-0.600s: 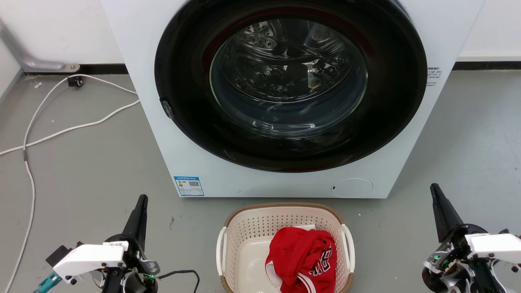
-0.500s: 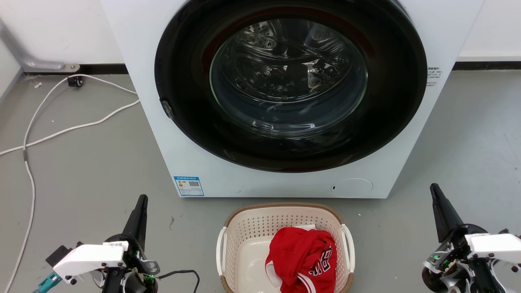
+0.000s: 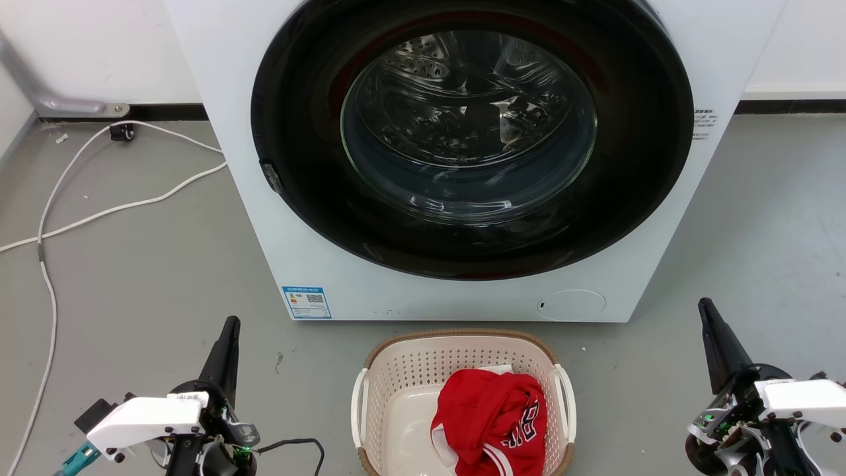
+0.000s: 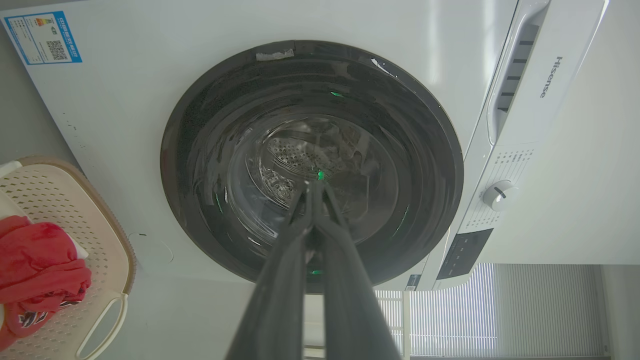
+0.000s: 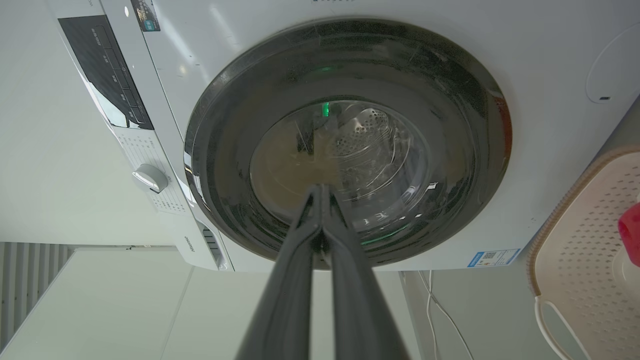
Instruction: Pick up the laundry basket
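Grey floor fills the lower part of the head view. The laundry basket sits on it at the bottom middle of the frame, just in front of the washing machine. The basket is cream, with little holes in its walls, a brown rim and a white handle on each side. A red shirt with white letters lies inside it, over on the right half. The left half shows the bare bottom.

The left gripper is at the lower left of the frame and the right gripper is at the lower right. The basket lies between them, well apart from both, and neither one touches it. Each gripper has its two dark fingers pressed together into one thin point, with nothing held between them. Both points aim up the frame, toward the washing machine.

In the left wrist view the basket shows at the lower left, off to the side of the fingers, which aim at the round door. In the right wrist view a corner of the basket shows at the right edge, again off to the side of the fingers.

The washing machine is white, and its big dark door has a glass window. A shiny drum with holes shows through the glass. A blue label is stuck near its lower left corner. A white cable curls over the floor at the left of the frame.
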Robot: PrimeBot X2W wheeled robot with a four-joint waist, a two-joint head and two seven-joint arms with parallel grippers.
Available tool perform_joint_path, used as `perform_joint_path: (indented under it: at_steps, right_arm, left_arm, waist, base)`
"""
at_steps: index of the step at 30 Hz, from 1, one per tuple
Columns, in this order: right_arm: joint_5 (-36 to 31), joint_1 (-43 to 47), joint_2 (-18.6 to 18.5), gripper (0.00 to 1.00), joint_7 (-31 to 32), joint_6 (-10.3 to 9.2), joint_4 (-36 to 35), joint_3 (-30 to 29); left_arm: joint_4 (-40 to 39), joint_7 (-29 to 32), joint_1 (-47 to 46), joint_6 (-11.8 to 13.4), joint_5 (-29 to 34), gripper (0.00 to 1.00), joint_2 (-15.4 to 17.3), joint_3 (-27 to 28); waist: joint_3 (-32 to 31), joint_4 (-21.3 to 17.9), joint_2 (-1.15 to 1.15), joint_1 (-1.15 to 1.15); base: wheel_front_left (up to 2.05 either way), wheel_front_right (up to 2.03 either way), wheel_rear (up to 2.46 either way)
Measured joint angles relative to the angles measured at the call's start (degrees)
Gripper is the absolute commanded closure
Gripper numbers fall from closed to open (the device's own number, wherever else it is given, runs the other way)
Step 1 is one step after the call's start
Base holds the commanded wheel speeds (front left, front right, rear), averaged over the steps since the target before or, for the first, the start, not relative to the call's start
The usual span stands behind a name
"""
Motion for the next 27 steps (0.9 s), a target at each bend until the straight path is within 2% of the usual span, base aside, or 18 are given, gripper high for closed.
perform_joint_path:
  at_steps: [5, 6, 18, 27]
  right_arm:
    - [0.0, 0.0, 0.0, 1.0, 0.0, 0.0, 0.0, 0.0]
    - [0.0, 0.0, 0.0, 0.0, 0.0, 0.0, 0.0, 0.0]
    - [-1.6, 1.9, 0.2, 0.0, -2.4, -0.01, -0.4, 1.3]
    - [-13.8, 2.5, 0.2, 0.0, -4.8, -0.01, -3.0, 1.0]
  left_arm:
    - [0.0, 0.0, 0.0, 0.0, 0.0, 1.0, 0.0, 0.0]
    - [0.0, 0.0, 0.0, 0.0, 0.0, 0.0, -0.1, 0.0]
    - [0.3, -2.5, 1.2, 0.1, 1.0, 0.0, -0.5, -2.7]
    - [-2.6, -4.8, 0.8, 0.1, 11.6, 0.0, -0.5, -4.4]
  waist:
    - [0.0, 0.0, 0.0, 0.0]
    - [0.0, 0.0, 0.0, 0.0]
    - [0.0, 0.0, 0.0, 0.0]
    - [0.0, 0.0, 0.0, 0.0]
  base:
    - [0.0, 0.0, 0.0]
    - [0.0, 0.0, 0.0]
    - [0.0, 0.0, 0.0]
    - [0.0, 0.0, 0.0]
